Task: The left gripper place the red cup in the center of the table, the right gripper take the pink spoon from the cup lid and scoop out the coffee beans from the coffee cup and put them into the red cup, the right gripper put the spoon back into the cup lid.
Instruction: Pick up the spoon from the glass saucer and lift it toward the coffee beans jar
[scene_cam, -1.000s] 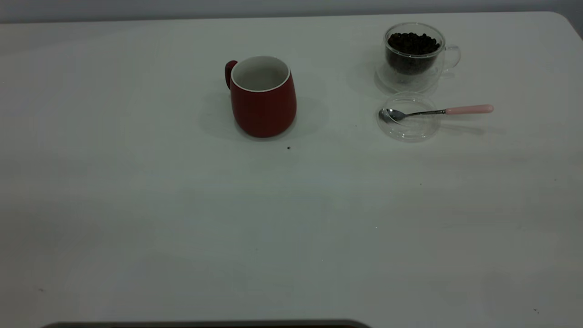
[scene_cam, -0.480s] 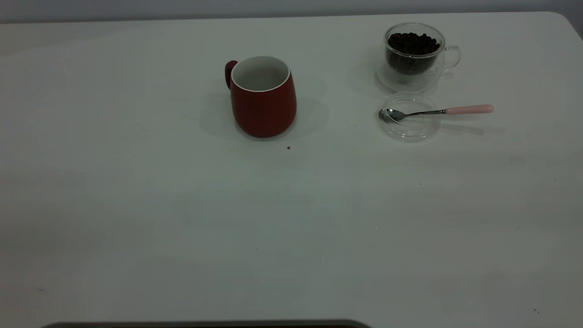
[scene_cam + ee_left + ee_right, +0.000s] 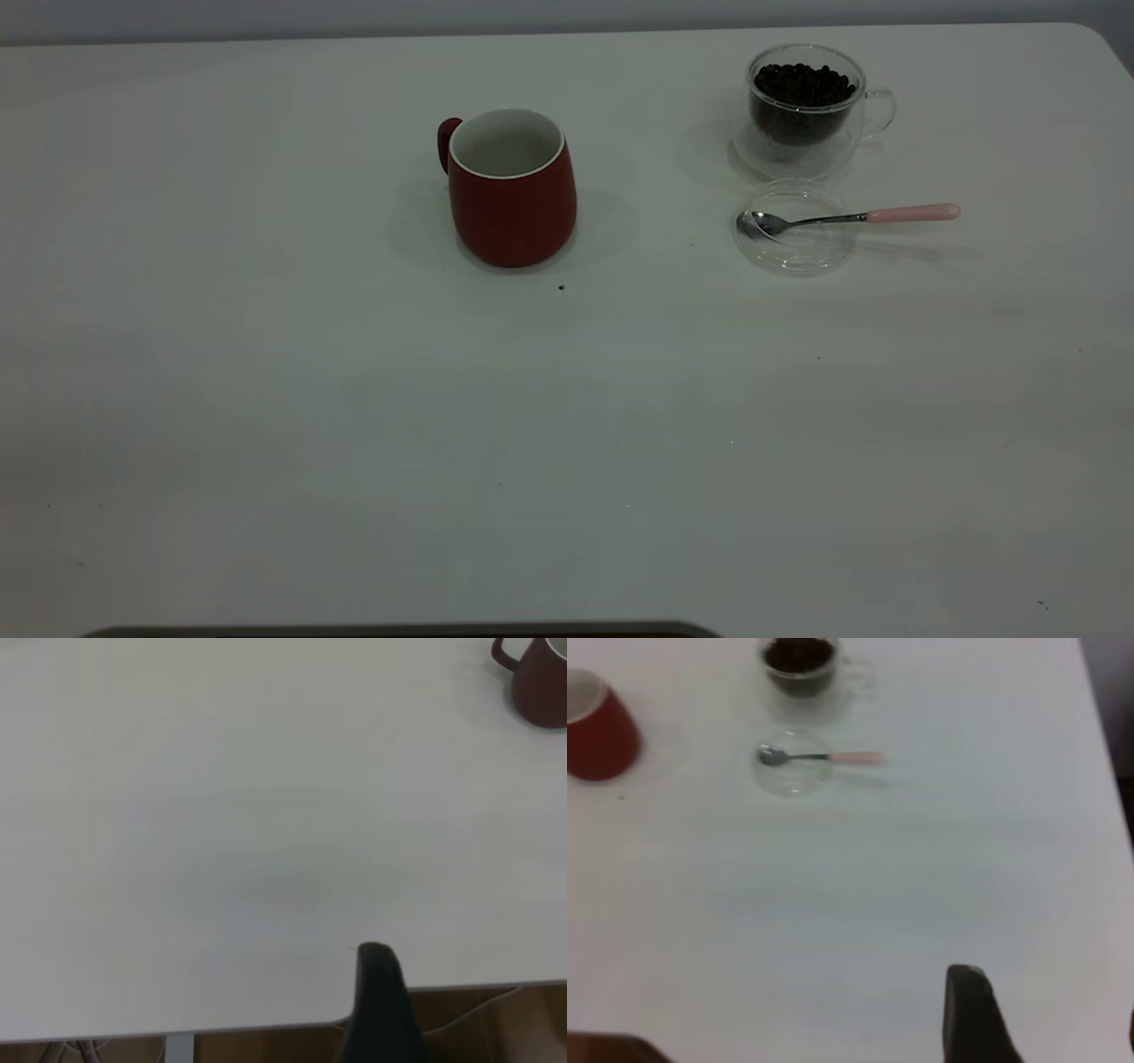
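No movement since earlier; red cup (image 3: 511, 188), pink spoon (image 3: 852, 217) unlabelled.

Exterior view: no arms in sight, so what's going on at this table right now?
Nothing is being handled. The red cup stands upright near the table's middle, and no beans show inside it. The pink spoon rests across the cup lid, bowl inside, handle sticking out. The coffee cup behind the lid is full of beans. Both arms are back at the near edge: only one finger of the left gripper and of the right gripper shows.
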`<act>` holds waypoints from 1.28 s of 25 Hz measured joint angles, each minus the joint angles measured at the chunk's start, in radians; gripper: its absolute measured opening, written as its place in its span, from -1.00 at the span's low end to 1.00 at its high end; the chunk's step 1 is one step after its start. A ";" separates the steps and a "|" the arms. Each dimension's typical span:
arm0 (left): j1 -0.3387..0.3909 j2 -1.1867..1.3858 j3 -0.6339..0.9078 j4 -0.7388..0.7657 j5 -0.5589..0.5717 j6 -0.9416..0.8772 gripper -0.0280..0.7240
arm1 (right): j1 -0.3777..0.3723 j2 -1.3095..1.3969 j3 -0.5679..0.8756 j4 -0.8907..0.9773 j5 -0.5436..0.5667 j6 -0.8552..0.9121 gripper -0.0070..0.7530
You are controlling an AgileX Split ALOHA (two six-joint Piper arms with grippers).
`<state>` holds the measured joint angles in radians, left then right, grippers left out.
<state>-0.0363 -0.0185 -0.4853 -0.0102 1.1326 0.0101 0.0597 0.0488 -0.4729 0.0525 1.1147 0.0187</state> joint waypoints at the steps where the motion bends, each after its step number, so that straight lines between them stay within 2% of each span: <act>1: 0.000 0.000 0.000 0.000 0.000 0.000 0.64 | 0.000 0.020 0.000 0.010 -0.003 -0.007 0.22; 5: 0.000 0.000 0.000 0.000 0.000 0.000 0.64 | 0.000 0.174 -0.002 0.028 -0.021 -0.019 0.39; 7: 0.000 0.000 0.000 0.000 0.000 0.000 0.64 | 0.000 0.271 -0.011 0.052 -0.080 -0.049 0.53; 11: 0.000 0.000 0.000 0.000 0.000 0.000 0.64 | 0.000 0.506 -0.019 0.142 -0.264 -0.116 0.65; 19: 0.000 0.000 0.000 0.000 0.000 0.000 0.64 | 0.000 1.029 -0.043 0.353 -0.672 -0.325 0.56; 23: 0.000 0.000 0.000 0.000 0.000 0.000 0.64 | 0.000 1.281 -0.141 0.465 -0.739 -0.475 0.55; 27: 0.000 0.000 0.000 0.000 0.000 0.000 0.64 | -0.001 1.502 -0.260 0.530 -0.751 -0.620 0.55; 32: 0.000 0.000 0.000 0.000 0.000 0.000 0.64 | -0.080 1.748 -0.424 0.680 -0.712 -0.754 0.55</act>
<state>-0.0363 -0.0185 -0.4853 -0.0102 1.1326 0.0101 -0.0205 1.7972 -0.8970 0.7330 0.4026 -0.7351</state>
